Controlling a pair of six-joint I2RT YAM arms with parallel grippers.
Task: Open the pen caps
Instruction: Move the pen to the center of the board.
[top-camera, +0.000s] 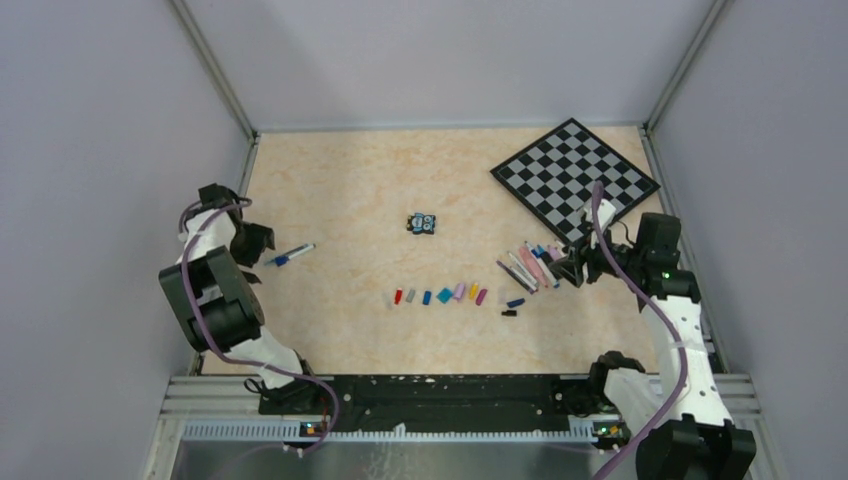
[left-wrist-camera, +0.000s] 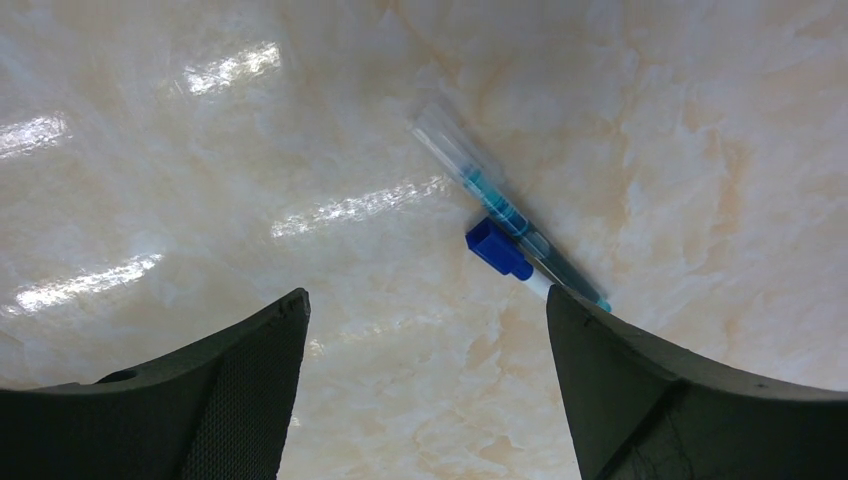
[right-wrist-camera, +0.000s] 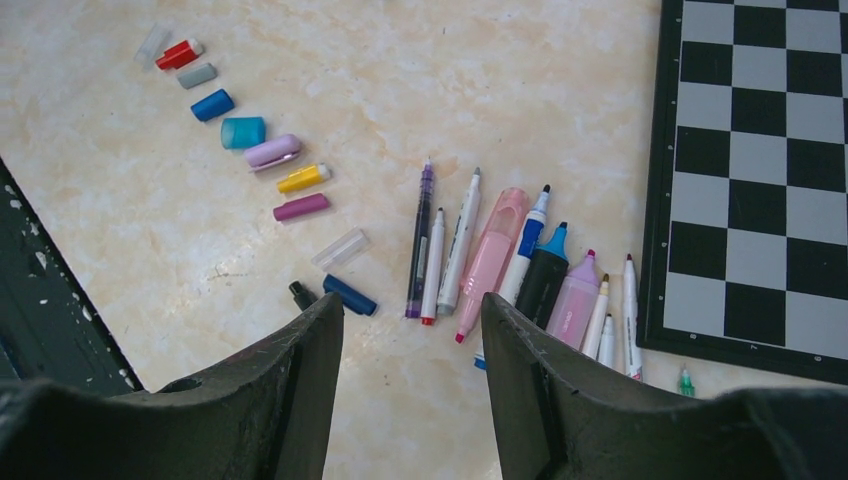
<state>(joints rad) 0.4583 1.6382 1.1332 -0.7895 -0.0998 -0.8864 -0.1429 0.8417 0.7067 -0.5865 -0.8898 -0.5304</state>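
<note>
Now, left fingers (left-wrist-camera: 200, 400) wide apart, empty, blue pen (left-wrist-camera: 510, 215) just ahead, right fingers (right-wrist-camera: 280, 400) half-open, empty, over uncapped pens (right-wrist-camera: 490, 255).

Left arm (top-camera: 208, 298): black and white blocks.
Right arm (top-camera: 703, 392): white and black too.
Cables (top-camera: 599, 205): purple, loopy.
Left end effector fingers (left-wrist-camera: 230, 400): dark, curved.

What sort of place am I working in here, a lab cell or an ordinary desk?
Most likely a lab test cell: plain grey walls on aluminium framing, a marble-pattern table, and staged props, the chessboard plus neatly lined pen caps and pens.
</note>
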